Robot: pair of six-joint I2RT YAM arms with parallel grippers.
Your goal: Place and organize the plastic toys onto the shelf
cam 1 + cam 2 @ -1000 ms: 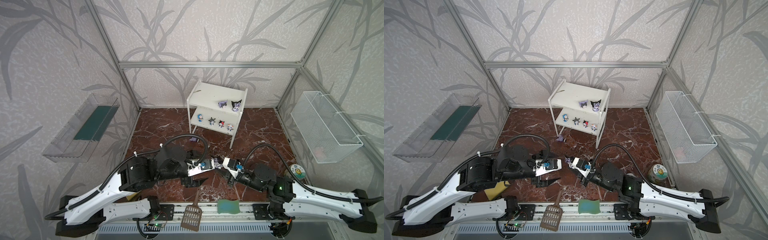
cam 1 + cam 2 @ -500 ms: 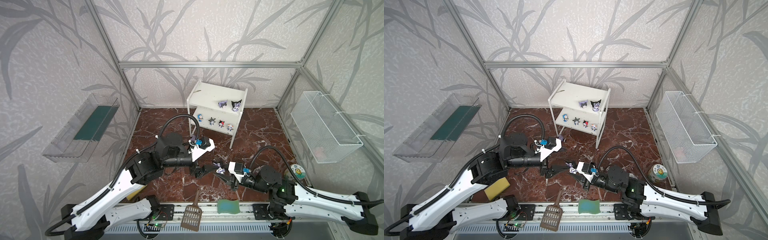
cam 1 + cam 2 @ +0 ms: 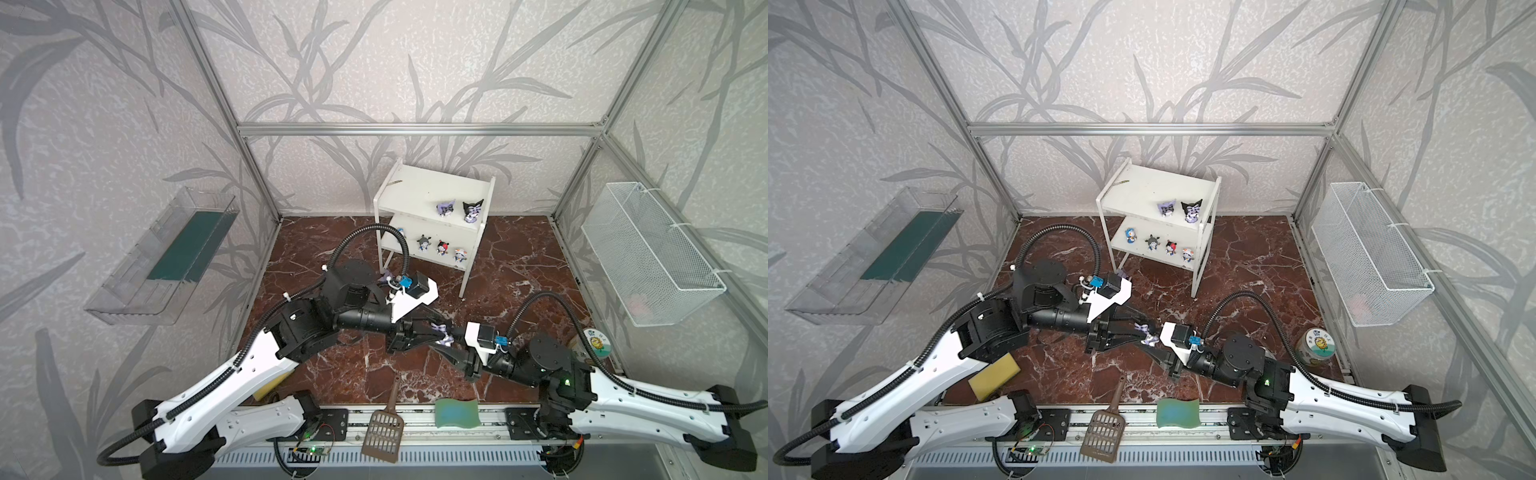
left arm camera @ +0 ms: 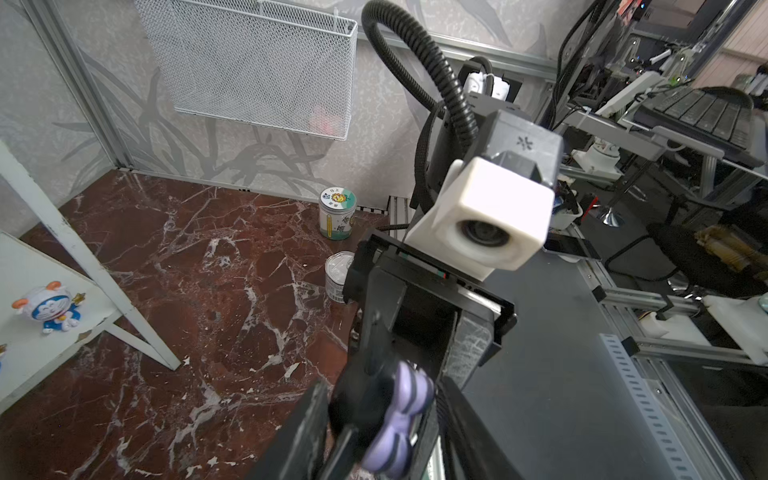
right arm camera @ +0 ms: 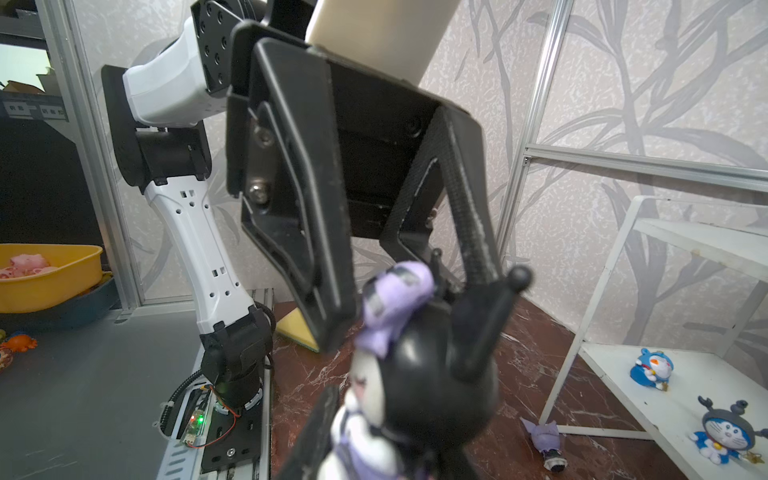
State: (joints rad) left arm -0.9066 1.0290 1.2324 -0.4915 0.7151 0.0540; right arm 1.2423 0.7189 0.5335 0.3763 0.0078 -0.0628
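Two grippers meet on one toy now; half a second ago the left gripper (image 3: pixel 434 332) was wide open beside it, now its jaws are narrowed round the head of the purple-black toy (image 5: pixel 415 374); the right gripper (image 3: pixel 1156 340) clamps its body; we can't tell if left pinches yet. Looks like a handover to us. Six toys (image 3: pixel 1191 211) sit shelved; another purple one (image 5: pixel 546 440) lies by the shelf's near-left leg; the cable loop (image 3: pixel 374 228) crowds that spot.

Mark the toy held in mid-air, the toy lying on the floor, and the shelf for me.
Held toy (image 3: pixel 1147 333): a top view, on its purple body.
Floor toy (image 5: pixel 542 434): right wrist view, on its purple head.
Shelf (image 3: pixel 1142 193): a top view, on its bare top board.
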